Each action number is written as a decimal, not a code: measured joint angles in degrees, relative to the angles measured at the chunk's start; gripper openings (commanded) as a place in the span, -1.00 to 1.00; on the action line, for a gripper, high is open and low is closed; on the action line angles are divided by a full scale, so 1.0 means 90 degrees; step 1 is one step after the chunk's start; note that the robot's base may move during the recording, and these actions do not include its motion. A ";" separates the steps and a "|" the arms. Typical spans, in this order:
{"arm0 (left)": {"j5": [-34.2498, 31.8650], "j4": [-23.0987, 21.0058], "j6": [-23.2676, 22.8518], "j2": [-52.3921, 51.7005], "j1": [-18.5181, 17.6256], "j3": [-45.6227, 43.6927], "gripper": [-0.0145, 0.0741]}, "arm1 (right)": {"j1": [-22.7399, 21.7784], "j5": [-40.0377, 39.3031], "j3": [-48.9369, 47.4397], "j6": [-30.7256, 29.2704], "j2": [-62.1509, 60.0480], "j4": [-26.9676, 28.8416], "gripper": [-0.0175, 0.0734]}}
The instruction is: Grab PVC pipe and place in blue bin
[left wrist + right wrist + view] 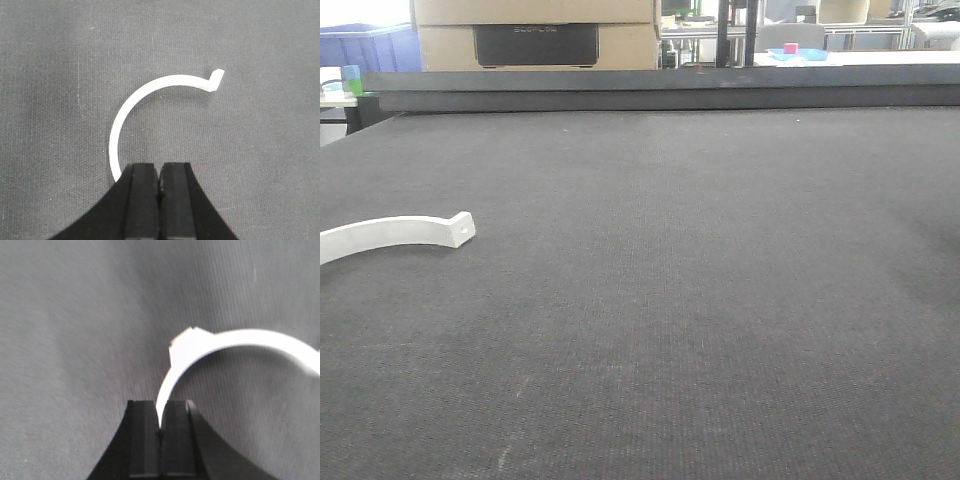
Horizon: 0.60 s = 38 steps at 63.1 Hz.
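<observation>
The right gripper's [160, 407] jaws are closed together just above the arc of a pipe [240, 337]. The front view shows a pipe [390, 232] lying at the surface's [720, 300] left edge, and the left wrist view shows it partly under the left gripper [160, 169], whose jaws are pressed together. Pinch firmly, lift straight, and avoid swinging the long arc.

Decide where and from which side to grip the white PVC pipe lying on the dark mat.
Grip the PVC pipe mid-arc from straight above, the left hand opened to straddle the strip. It seems to stand on edge, a thin upright wall, so closing across its thickness looks most secure.
</observation>
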 measured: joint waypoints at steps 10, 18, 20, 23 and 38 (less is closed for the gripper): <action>0.0033 -0.0015 0.0000 0.0000 0.0000 0.0000 -0.92 | 0.0000 0.0349 -0.0473 0.0405 0.0589 -0.0027 -0.94; 0.0198 -0.0026 0.0000 0.0000 0.0000 0.0000 -0.92 | 0.0000 0.0361 -0.0514 0.0644 0.0817 -0.0052 -0.94; 0.0224 -0.0026 0.0000 0.0000 0.0000 0.0000 -0.92 | 0.0000 0.0348 -0.0514 0.0661 0.0846 -0.0052 -0.94; 0.0252 -0.0026 0.0000 0.0000 0.0000 0.0000 -0.92 | 0.0000 0.0348 -0.0514 0.0695 0.0889 -0.0064 -0.94; 0.0273 -0.0026 0.0000 0.0000 0.0000 0.0000 -0.92 | 0.0000 0.0300 -0.0516 0.0720 0.1008 -0.0074 -0.20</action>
